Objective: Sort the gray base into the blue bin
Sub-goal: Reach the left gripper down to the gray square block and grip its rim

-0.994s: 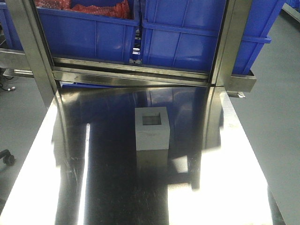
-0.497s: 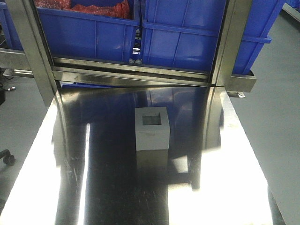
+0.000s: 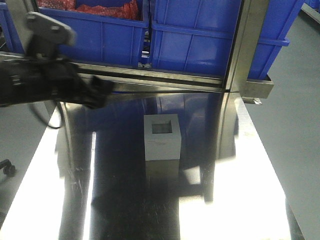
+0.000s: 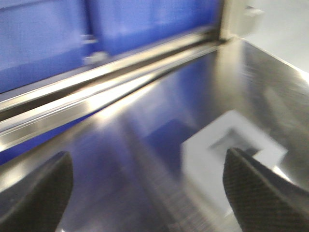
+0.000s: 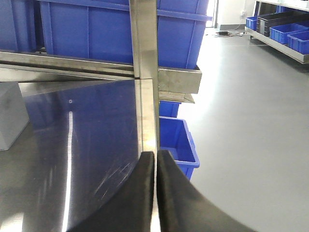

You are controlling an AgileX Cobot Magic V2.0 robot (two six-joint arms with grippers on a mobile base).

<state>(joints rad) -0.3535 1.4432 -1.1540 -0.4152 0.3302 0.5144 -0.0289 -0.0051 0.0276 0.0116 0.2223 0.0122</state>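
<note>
The gray base (image 3: 162, 137) stands upright in the middle of the steel table, its square recess facing up. It also shows blurred in the left wrist view (image 4: 217, 154) and at the left edge of the right wrist view (image 5: 9, 116). My left gripper (image 3: 100, 92) hangs above the table's far left, left of the base and apart from it. In its own view the left gripper (image 4: 147, 193) is open and empty, with the base near the right finger (image 4: 260, 193). My right gripper (image 5: 155, 157) is shut and empty at the table's right edge. Blue bins (image 3: 200, 45) stand on the rack behind.
A steel rack with uprights (image 3: 245, 50) and a crossbar (image 3: 140, 80) borders the table's far side. The left blue bin (image 3: 95, 35) holds red material. A smaller blue bin (image 5: 176, 140) sits on the floor to the right, under the rack.
My left arm has swung into the front view from the left, over the table's far-left part. The gray base has not moved.
</note>
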